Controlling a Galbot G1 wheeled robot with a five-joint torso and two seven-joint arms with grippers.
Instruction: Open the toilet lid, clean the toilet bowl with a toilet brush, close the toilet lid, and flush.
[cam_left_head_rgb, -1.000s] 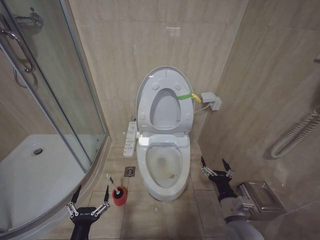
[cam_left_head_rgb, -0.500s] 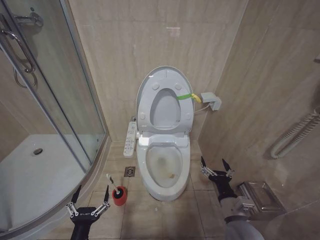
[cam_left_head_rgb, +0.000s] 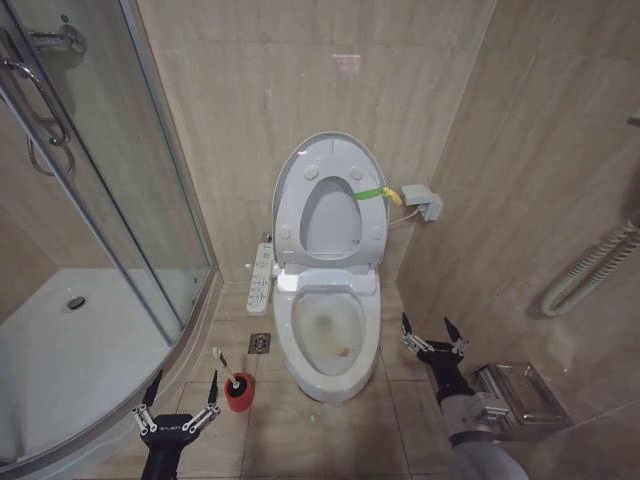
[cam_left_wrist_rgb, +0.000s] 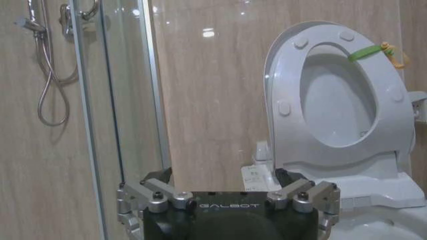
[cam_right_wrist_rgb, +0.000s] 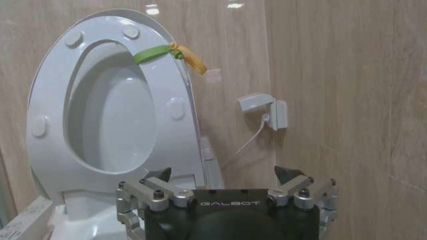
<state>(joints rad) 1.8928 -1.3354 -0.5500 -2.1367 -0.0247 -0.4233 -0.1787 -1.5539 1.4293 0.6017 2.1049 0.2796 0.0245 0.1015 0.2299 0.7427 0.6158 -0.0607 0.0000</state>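
Observation:
The toilet lid (cam_left_head_rgb: 330, 220) stands upright against the back wall with the ring seat (cam_left_head_rgb: 290, 215) raised in front of it; a green-yellow strap (cam_left_head_rgb: 372, 192) hangs at its edge. Below, the toilet bowl (cam_left_head_rgb: 286, 340) lies uncovered, with its button panel (cam_left_head_rgb: 260, 278) at the side. The toilet brush (cam_left_head_rgb: 227, 365) stands in a red cup (cam_left_head_rgb: 239, 393) on the floor left of the bowl. My left gripper (cam_left_head_rgb: 186, 378) is open just left of the cup. Right of the bowl, my right gripper (cam_left_head_rgb: 426, 322) is open and holds nothing. The lid (cam_left_wrist_rgb: 337, 100) (cam_right_wrist_rgb: 110, 115) faces both wrist cameras, beyond each open gripper (cam_left_wrist_rgb: 223, 174) (cam_right_wrist_rgb: 223, 171).
A curved glass shower enclosure (cam_left_head_rgb: 110, 200) with its white tray fills the left side. A floor drain (cam_left_head_rgb: 260, 343) sits beside the bowl. A wall box with a cable (cam_left_head_rgb: 421, 200), a metal paper holder (cam_left_head_rgb: 515, 395) and a ribbed hose (cam_left_head_rgb: 590, 265) are on the right wall.

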